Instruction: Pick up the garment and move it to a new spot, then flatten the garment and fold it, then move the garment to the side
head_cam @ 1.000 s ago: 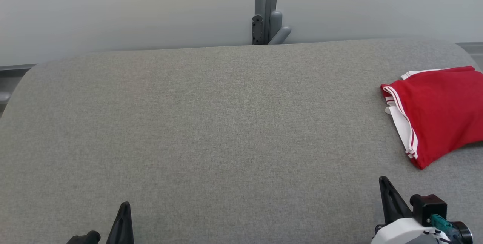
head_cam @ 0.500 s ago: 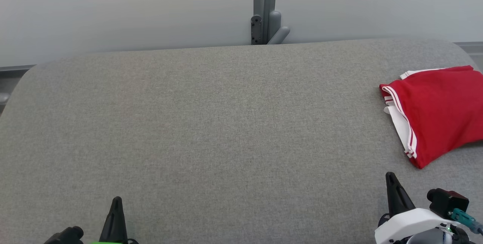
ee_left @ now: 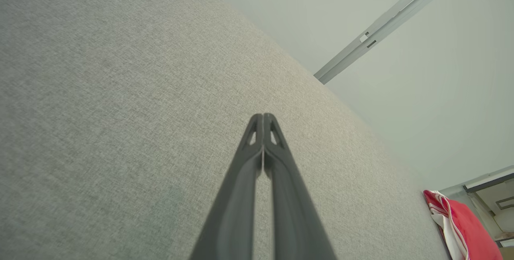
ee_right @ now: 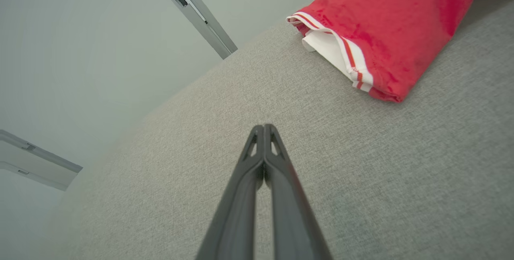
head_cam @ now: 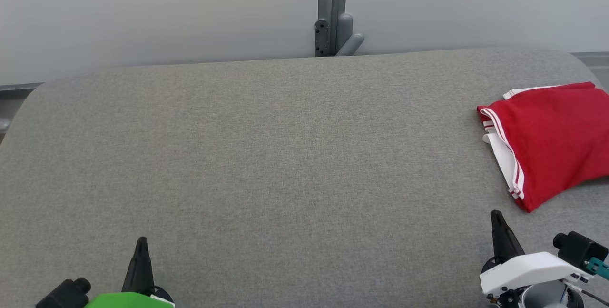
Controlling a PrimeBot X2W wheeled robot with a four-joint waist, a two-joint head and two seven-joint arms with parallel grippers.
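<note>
Garment (head_cam: 547, 141) on table (head_cam: 285, 155) (far right)

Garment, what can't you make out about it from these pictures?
Head view: the garment is cut off on its right by the picture's edge.
Right wrist view: the top edge cuts off its far part.
Left wrist view: small in the corner, cut by the bottom edge.
All views: the top red layer hides the folds beneath.
</note>
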